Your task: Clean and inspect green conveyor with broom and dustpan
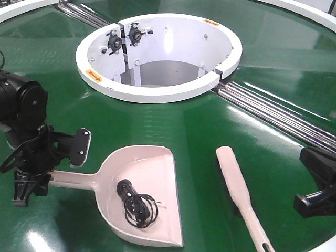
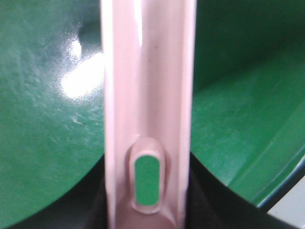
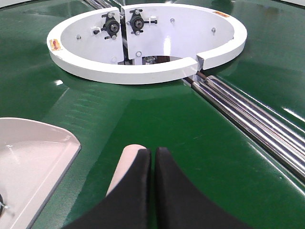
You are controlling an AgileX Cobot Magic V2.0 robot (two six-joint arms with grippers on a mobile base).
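The dustpan (image 1: 152,173) lies on the green conveyor (image 1: 210,121) at the front left, handle pointing left. A black coil of wire (image 1: 137,206) lies in its pan. My left gripper (image 1: 31,181) is shut on the handle's end. In the left wrist view the handle (image 2: 147,95) with its hang slot sits between the black fingers (image 2: 214,205). The broom (image 1: 233,173) lies flat to the right of the dustpan, handle towards the front. My right gripper (image 1: 315,184) is at the far right, apart from the broom. In the right wrist view it (image 3: 153,155) is shut and empty, above the broom's head (image 3: 127,162).
The white ring hub (image 1: 157,89) stands at the back centre, with black fittings inside. Chrome roller strips (image 1: 273,113) run from the hub to the right edge. A corner of the dustpan (image 3: 33,152) shows at the left of the right wrist view.
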